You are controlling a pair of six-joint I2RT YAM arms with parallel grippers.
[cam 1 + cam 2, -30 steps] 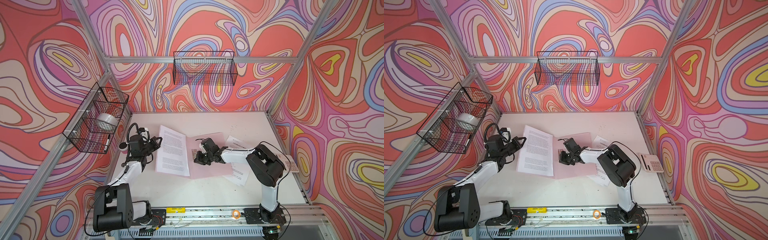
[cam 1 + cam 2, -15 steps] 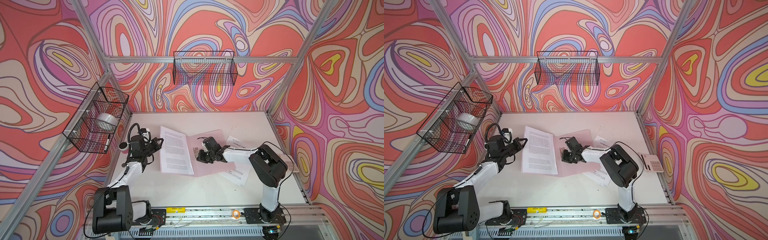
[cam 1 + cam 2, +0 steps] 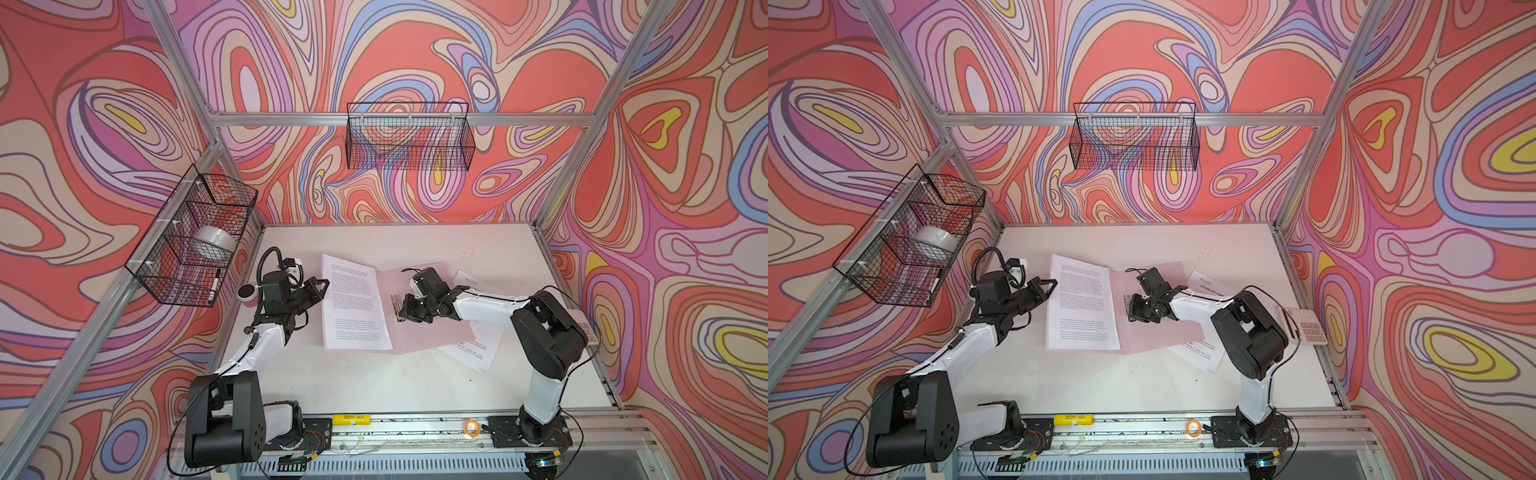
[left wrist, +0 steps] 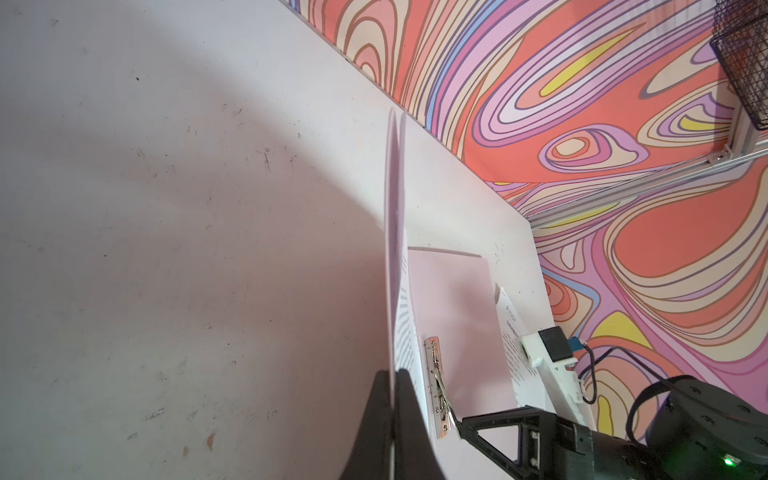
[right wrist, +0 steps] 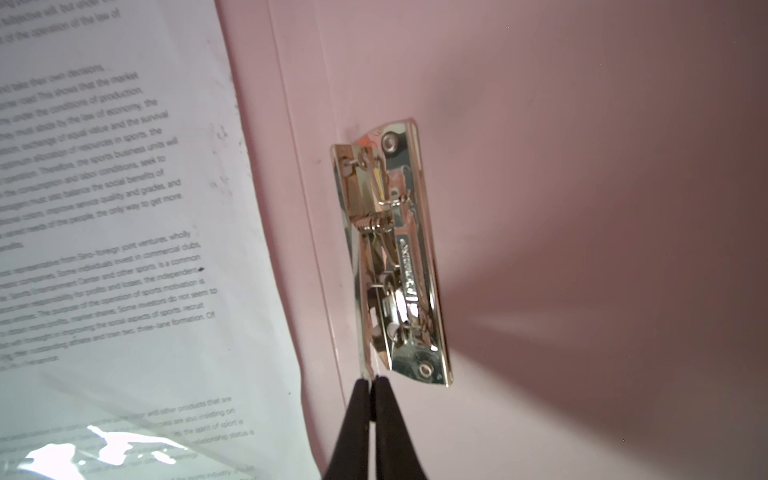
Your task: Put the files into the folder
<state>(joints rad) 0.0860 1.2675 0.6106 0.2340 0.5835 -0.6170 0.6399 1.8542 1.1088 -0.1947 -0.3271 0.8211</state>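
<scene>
The pale pink folder (image 3: 428, 332) (image 3: 1158, 336) lies open in the middle of the table. A white printed sheet of the files (image 3: 353, 307) (image 3: 1081, 307) rests over its left half. My left gripper (image 3: 324, 285) (image 3: 1053, 284) (image 4: 392, 374) is shut on that sheet's left edge, which stands raised. My right gripper (image 3: 400, 308) (image 3: 1131, 309) (image 5: 371, 380) is shut on the lever end of the metal clip (image 5: 395, 257) (image 4: 436, 374) by the spine. Another printed sheet (image 3: 473, 351) (image 3: 1200, 353) lies partly under the folder's right half.
A wire basket (image 3: 195, 241) on the left wall holds a tape roll. A second wire basket (image 3: 409, 141) hangs on the back wall. A calculator (image 3: 1308, 328) lies at the table's right edge. A round pink and white pot with a black top sits by the left arm.
The left gripper has moved a little to the right, along with the sheet and the folder. The right gripper has shifted slightly at the clip, staying shut.
</scene>
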